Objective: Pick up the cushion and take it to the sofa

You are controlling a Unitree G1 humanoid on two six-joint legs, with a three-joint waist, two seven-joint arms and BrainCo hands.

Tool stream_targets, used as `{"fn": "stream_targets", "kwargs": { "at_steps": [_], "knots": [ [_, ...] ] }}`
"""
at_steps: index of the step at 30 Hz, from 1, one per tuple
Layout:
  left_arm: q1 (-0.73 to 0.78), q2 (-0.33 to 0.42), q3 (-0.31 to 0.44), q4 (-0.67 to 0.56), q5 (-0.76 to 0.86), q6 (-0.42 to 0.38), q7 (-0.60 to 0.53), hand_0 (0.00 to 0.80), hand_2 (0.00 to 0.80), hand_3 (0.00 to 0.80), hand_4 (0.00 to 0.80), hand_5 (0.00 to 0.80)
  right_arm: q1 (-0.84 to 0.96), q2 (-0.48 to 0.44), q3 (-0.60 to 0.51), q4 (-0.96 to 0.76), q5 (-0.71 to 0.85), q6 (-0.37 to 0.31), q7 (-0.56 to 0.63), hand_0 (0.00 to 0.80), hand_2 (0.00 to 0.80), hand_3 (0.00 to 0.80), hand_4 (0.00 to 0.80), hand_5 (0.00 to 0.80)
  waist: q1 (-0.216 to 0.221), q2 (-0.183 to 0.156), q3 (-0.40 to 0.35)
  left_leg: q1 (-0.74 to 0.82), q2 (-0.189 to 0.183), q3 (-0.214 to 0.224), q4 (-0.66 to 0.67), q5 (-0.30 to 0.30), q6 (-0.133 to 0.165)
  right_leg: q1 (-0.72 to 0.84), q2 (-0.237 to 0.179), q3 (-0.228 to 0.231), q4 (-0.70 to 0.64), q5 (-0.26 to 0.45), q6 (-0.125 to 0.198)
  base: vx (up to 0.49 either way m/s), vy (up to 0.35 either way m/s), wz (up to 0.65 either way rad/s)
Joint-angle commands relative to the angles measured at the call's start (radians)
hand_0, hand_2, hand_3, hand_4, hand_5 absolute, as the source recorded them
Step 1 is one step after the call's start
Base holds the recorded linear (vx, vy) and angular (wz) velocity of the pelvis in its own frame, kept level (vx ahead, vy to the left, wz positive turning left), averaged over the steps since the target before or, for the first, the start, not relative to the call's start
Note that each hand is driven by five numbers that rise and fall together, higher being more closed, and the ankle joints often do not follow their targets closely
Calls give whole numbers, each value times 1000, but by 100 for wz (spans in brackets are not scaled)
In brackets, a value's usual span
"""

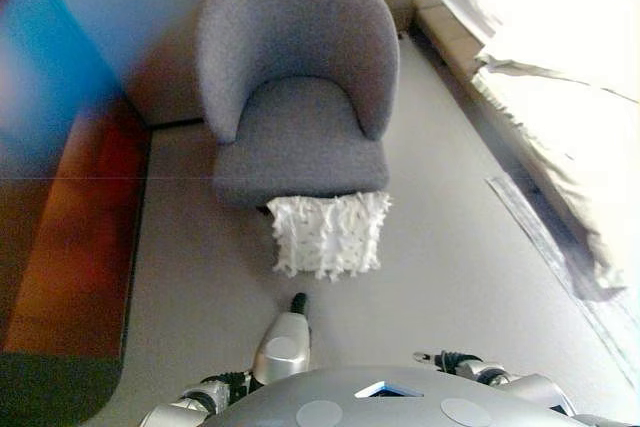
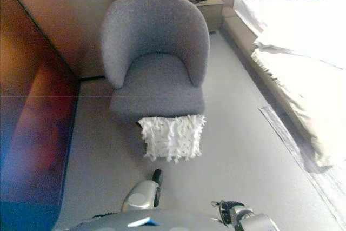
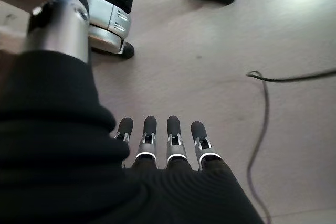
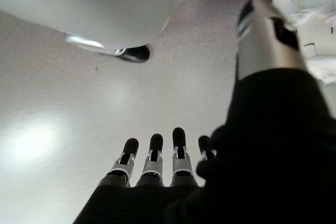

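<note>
- Nearest: left hand [image 3: 160, 142] hanging low over bare floor [image 3: 220, 66], fingers straight and side by side, relaxed, holding nothing.
- Likewise the right hand [image 4: 157, 158], pointed down at the floor with fingers extended and empty; edge of the white cushion just visible in its wrist view, off to one side and well clear of the fingers.
- Both arms down by the sides rather than reaching, presumably because the approach is not finished and no stoop has begun.
- A little farther: cushion [image 1: 328, 235], white and shaggy, standing on edge on the floor and leaning against the front of the armchair seat, touching it. Propped that way, upper edge and both sides open to a two-handed grasp from in front.
- Beyond it: grey armchair [image 1: 295, 87], seat empty, probably the "sofa" meant, so a short lift onto the seat.
- Farther right: bed [image 1: 560, 57] with pale covers, well apart from the cushion.
- Farthest: small nightstand [image 2: 204, 1] behind the chair.
</note>
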Motion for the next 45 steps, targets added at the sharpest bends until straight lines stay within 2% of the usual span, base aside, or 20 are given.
{"fn": "stream_targets", "kwargs": {
  "at_steps": [1, 2, 4, 6, 9, 11, 12, 14, 15, 17, 19, 23, 27, 31, 34, 38, 43, 45],
  "knots": [
    [-24, -16, -15, 43, -27, 6, -4, 0, 0, 0, 0, 0, 0, -24, -18, -53, -20, -14, -1, 0, 0, 0, 0, 0, 16, 22, -49, -59, -1, -48, -117, 112, 60, 22, 27, 4, 197, 383, 87, 345, 168, 8],
    [-35, -6, -21, 43, -22, 9, -8, 0, 0, 0, 0, 0, 2, -18, -14, -68, -23, -15, -4, 0, 0, 0, 0, 0, 11, 25, -56, -36, -15, -54, -117, 95, 77, -18, 22, -11, 289, 447, 101, 374, 186, 11],
    [-47, 3, -26, 41, -11, 7, -9, 0, 0, 0, 0, 0, 3, -13, -8, -81, -8, -22, -14, 0, 0, 0, 0, 0, 3, 38, -61, -1, -25, -59, -117, 70, 94, -86, 20, -37, 415, 511, 102, 368, 179, 9],
    [-54, 11, -30, 35, -8, 9, -6, 0, 0, 0, 0, 0, -2, -11, -3, -91, -5, -21, -16, 0, 0, 0, 0, 0, -21, 37, -58, 47, -47, -61, -127, 47, 106, -174, 15, -58, 474, 517, 92, 339, 141, 11],
    [-79, 16, -38, 37, -15, 14, -29, 0, 0, 0, 0, 0, -17, -6, 16, -94, -22, -11, -16, 0, 0, 0, 0, 0, -58, 44, -47, 107, -60, -48, -154, 35, 111, -288, 24, -141, 372, 445, 74, 266, 79, 7],
    [-94, 10, -24, 36, -30, 26, -34, 0, 0, 0, 0, 0, -17, -8, 24, -99, -35, -14, -23, 0, 0, 0, 0, 0, -88, 60, -23, 199, -48, -47, -189, -1, 101, -405, -23, -237, 261, 445, 61, 200, -11, -12],
    [-99, 8, -22, 37, -34, 33, -34, 0, 0, 0, 0, 0, -16, -9, 28, -99, -39, -19, -24, 0, 0, 0, 0, 0, -96, 62, -11, 222, -45, -50, -194, -15, 99, -417, -35, -254, 228, 441, 57, 184, -88, -16],
    [-101, 3, -17, 37, -39, 38, -30, 0, 0, 0, 0, 0, -11, -11, 32, -104, -46, -31, -26, 0, 0, 0, 0, 0, -112, 60, 4, 253, -38, -54, -198, -40, 92, -424, -46, -255, 153, 447, 56, 152, -134, 7],
    [-94, 0, -16, 38, -43, 35, -28, 0, 0, 0, 0, 0, -3, -13, 31, -107, -44, -43, -27, 0, 0, 0, 0, 0, -124, 57, 11, 265, -32, -60, -192, -56, 89, -427, -40, -226, 129, 448, 59, 116, -116, 21],
    [-87, -2, -16, 37, -53, 34, -20, 0, 0, 0, 0, 0, 1, -14, 32, -111, -51, -45, -23, 0, 0, 0, 0, 0, -125, 57, 13, 273, -20, -62, -191, -54, 81, -400, -27, -224, 91, 420, 55, 128, -125, 33],
    [-75, -9, -10, 42, -54, 29, -6, 0, 0, 0, 0, 0, 0, -16, 30, -111, -62, -36, -10, 0, 0, 0, 0, 0, -110, 45, 6, 264, -17, -72, -177, -49, 69, -325, -6, -223, 4, 388, 45, 144, -151, 31],
    [-59, -18, 1, 55, -42, 16, 19, 0, 0, 0, 0, 0, -9, -18, 37, -106, -60, -25, -1, 0, 0, 0, 0, 0, -88, 36, 2, 250, -11, -92, -150, -52, 53, -267, 12, -223, -47, 360, 26, 100, -107, 6],
    [-62, -22, 9, 53, -58, -1, 43, 0, 0, 0, 0, 0, -28, -25, 54, -109, -58, -6, 2, 0, 0, 0, 0, 0, -70, 37, 19, 219, 3, -98, -116, -48, 30, -254, 12, -244, -62, 352, 16, 19, -79, 2],
    [-84, -32, 7, 33, -112, -55, 105, 0, 0, 0, 0, 0, -52, -37, 74, -109, -46, -3, -24, 0, 0, 0, 0, 0, -52, 47, 55, 157, 19, -111, -85, -31, 5, -269, 3, -273, -72, 354, 13, -80, -40, 6],
    [-132, -36, -6, 7, -135, -97, 112, 0, 0, 0, 0, 0, -94, -55, 93, -127, 0, -51, -86, 0, 0, 0, 0, 0, -50, 63, 102, 74, 28, -96, -44, -19, -7, -333, -5, -291, -46, 355, 8, -275, -4, 7],
    [-203, -34, -51, -26, -154, -159, 114, 0, 0, 0, 0, 0, -174, -75, 98, -158, 63, -123, -180, 0, 0, 0, 0, 0, -75, 81, 179, -37, 37, -32, 27, -20, -7, -469, -19, -314, 34, 350, -1, -322, 54, 9],
    [-229, 6, -62, -81, -158, -233, 155, 0, 0, 0, 0, 0, -175, -140, 43, -169, 49, -271, -177, 0, 0, 0, 0, 0, -97, 73, 235, -132, 28, -10, 99, -31, 12, -609, -28, -297, 151, 352, 10, -85, 39, 20],
    [-239, 26, -60, -135, -159, -261, 192, 0, 0, 0, 0, 0, -157, -152, 48, -217, 38, -303, -203, 0, 0, 0, 0, 0, -109, 66, 261, -166, 25, 7, 111, -32, 19, -649, -31, -284, 170, 357, 20, -89, 24, 3]
  ]
}}
